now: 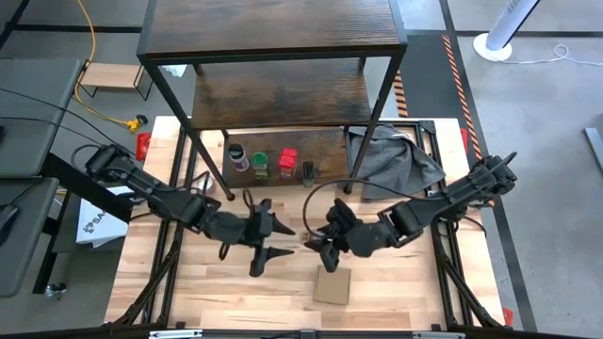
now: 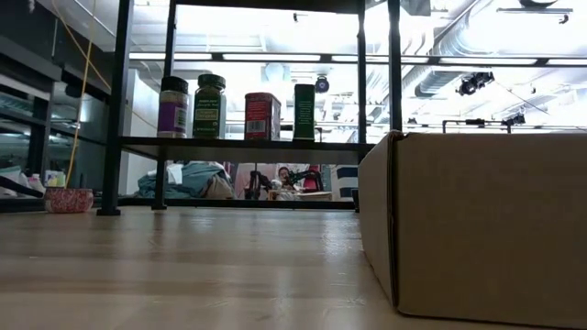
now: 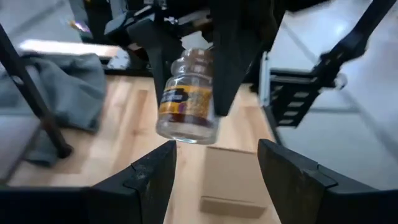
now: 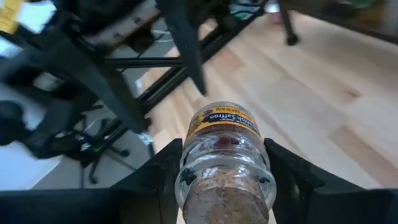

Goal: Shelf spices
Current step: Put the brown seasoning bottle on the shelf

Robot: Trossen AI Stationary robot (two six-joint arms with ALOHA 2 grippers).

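The pale spice jar [image 3: 186, 102], clear glass with a yellow label and a cork stopper [image 4: 225, 199], sits in my right gripper [image 1: 314, 243] above mid-table. My left gripper [image 1: 281, 241] faces it from the table's left. Its open fingers [image 3: 155, 171] stand apart just short of the jar's base. The shelf [image 1: 273, 94] stands at the far edge. The purple-labelled [image 1: 237, 156], green-lidded [image 1: 260, 162], red [image 1: 287, 162] and dark [image 1: 308, 170] containers stand upright on its lowest board, and show in a row in the low view [image 2: 229, 105]. My right gripper pinches the pale jar between its two fingers [image 3: 230, 62], one on each side of the glass shoulder [image 4: 186, 158] below the cork. The jar lies along the fingers, cork toward the wrist and base pointing away toward the left gripper. It is lifted clear of the table, tilted.
A flat brown cardboard piece [image 1: 332, 285] lies on the table just near of the grippers and fills the low view's right [image 2: 486, 220]. A crumpled grey cloth [image 1: 396, 160] lies right of the shelf's lowest board. The shelf's black legs [image 1: 226, 193] stand close behind the arms.
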